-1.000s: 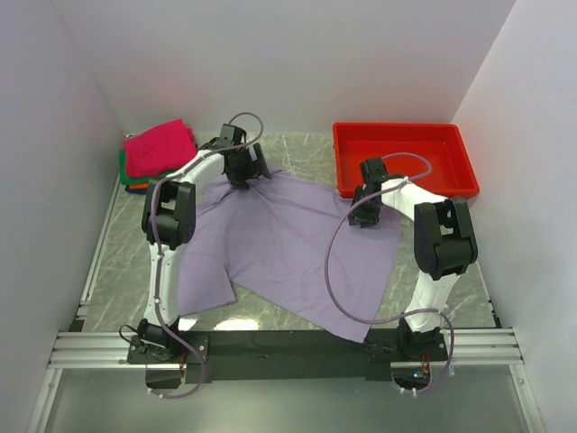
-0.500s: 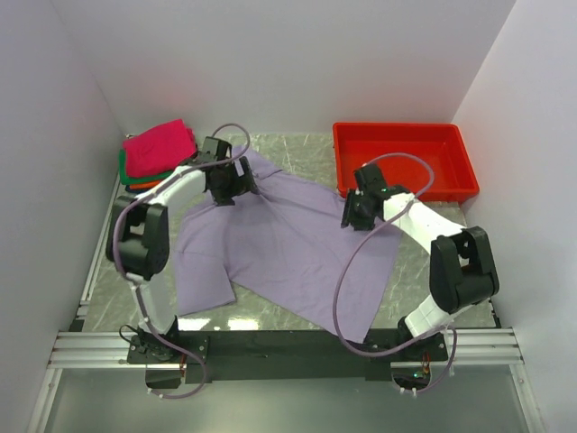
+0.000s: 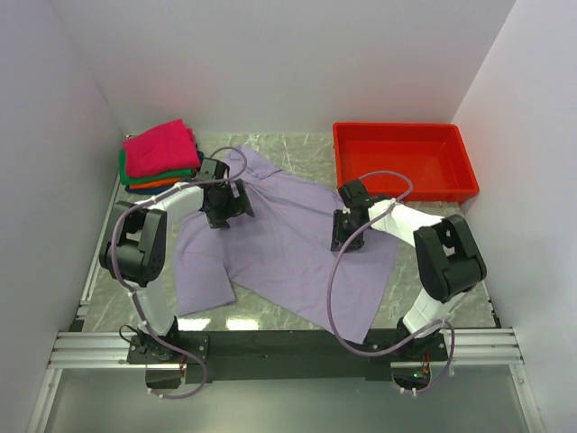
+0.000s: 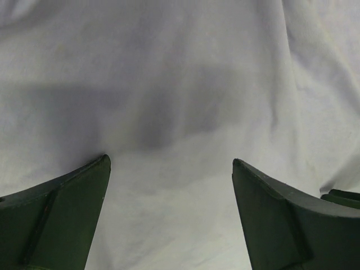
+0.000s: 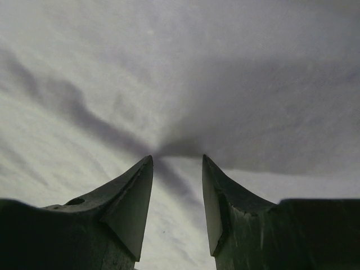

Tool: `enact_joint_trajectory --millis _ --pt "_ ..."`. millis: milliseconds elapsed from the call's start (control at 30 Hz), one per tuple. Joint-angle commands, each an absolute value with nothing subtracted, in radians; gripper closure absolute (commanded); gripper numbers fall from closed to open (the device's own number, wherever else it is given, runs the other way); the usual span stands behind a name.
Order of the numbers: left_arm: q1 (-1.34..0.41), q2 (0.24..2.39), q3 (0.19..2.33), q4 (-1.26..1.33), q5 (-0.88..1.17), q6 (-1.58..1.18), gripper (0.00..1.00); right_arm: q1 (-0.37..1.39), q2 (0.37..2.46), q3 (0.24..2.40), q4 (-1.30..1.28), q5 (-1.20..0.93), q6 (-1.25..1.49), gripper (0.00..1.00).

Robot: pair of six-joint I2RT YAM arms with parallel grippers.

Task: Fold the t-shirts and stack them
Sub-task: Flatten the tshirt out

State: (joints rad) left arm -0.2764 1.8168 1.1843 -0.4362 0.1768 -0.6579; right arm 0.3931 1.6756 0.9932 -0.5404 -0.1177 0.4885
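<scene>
The grey marble desk (image 3: 108,271) carries all things. The lavender t-shirt (image 3: 288,257) lies spread open over the middle of the desk, with some wrinkles, and one sleeve points to the near left corner. The red tray (image 3: 341,167) stands at the far right corner. The stack of folded t-shirts (image 3: 158,155), magenta on top, then green and orange, sits at the far left corner.

The left claw (image 4: 171,163) is over the far left part of the lavender t-shirt, its jaws spread wide and holding nothing. The right claw (image 5: 177,160) is at the right part of this shirt. Its jaws are only partly spread, with a narrow gap, and a dark crease of the cloth runs into this gap.
</scene>
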Motion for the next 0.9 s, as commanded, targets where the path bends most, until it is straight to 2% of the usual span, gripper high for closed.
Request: enact_joint_trajectory --millis 0,500,867 --pt "-0.276 1.858 1.230 -0.394 0.183 -0.667 0.05 0.396 1.709 1.005 -0.554 -0.117 0.505 0.53" --pt "-0.276 2.074 1.454 -0.385 0.256 -0.681 0.05 0.252 1.801 1.046 -0.586 -0.088 0.496 0.54" --pt "-0.276 2.269 1.838 -0.506 0.255 -0.647 0.05 0.198 1.851 1.169 -0.621 -0.084 0.456 0.54"
